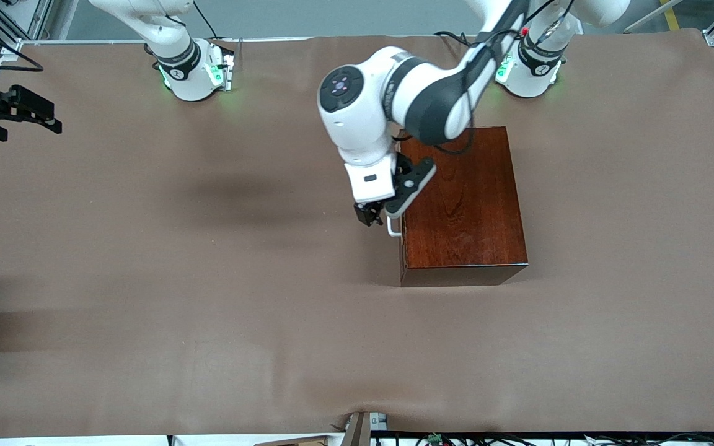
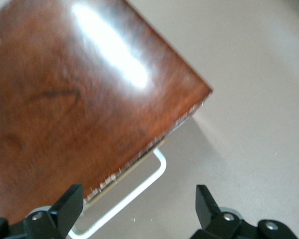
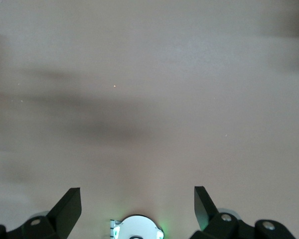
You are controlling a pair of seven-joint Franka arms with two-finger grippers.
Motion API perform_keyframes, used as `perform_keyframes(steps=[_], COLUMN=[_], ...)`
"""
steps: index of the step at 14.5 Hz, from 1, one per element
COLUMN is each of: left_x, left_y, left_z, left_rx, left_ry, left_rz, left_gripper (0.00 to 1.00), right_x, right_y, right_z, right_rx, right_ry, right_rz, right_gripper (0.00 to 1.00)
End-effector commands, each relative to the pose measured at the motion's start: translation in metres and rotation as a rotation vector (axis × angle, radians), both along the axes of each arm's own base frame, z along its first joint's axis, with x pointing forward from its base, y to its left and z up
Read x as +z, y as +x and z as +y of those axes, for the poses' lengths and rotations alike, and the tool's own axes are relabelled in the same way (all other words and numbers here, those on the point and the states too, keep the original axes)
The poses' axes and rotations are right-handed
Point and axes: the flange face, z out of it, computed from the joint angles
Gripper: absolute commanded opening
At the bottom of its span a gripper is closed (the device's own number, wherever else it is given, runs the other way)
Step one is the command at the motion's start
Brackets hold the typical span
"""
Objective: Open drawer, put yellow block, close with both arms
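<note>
The dark reddish-brown wooden box (image 1: 463, 204) stands toward the left arm's end of the table. Its drawer looks shut, and the white U-shaped handle (image 1: 393, 228) sticks out of the face toward the right arm's end. My left gripper (image 1: 370, 218) is open, right above that handle. In the left wrist view the handle (image 2: 139, 191) lies between the two open fingers (image 2: 67, 206) of the left gripper (image 2: 137, 205), beside the box's glossy top (image 2: 79, 94). My right gripper (image 1: 44, 118) waits open above the table's edge at the right arm's end. The yellow block is out of view.
The brown cloth-covered table (image 1: 208, 279) stretches wide around the box. The right wrist view shows only bare cloth (image 3: 149, 99), the right gripper (image 3: 137, 204) and the right arm's green-lit base (image 3: 137, 229). Both bases (image 1: 193, 71) stand along the edge farthest from the front camera.
</note>
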Motion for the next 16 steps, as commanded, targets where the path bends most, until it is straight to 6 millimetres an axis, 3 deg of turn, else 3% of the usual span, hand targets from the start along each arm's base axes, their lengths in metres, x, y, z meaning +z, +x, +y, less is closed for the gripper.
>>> perform_keyframes(steps=[1, 6, 10, 16], left_x=[0.027, 0.060, 0.079, 0.121], left_y=[0.009, 0.025, 0.018, 0.014], left_z=[0.038, 0.122, 0.177, 0.288], left_rx=[-0.027, -0.109, -0.241, -0.516], left_ry=[0.003, 0.002, 0.019, 0.020], left_rz=[0.006, 0.062, 0.109, 0.171], left_gripper=[1.00, 1.00, 1.00, 1.00], right_x=[0.004, 0.003, 0.003, 0.003], right_y=[-0.004, -0.004, -0.004, -0.004], right_z=[-0.001, -0.001, -0.002, -0.002], right_rx=[-0.060, -0.058, -0.061, -0.061], right_ry=[-0.016, -0.016, -0.016, -0.016], right_rz=[0.003, 0.005, 0.005, 0.006], right_gripper=[1.00, 1.00, 1.00, 1.00])
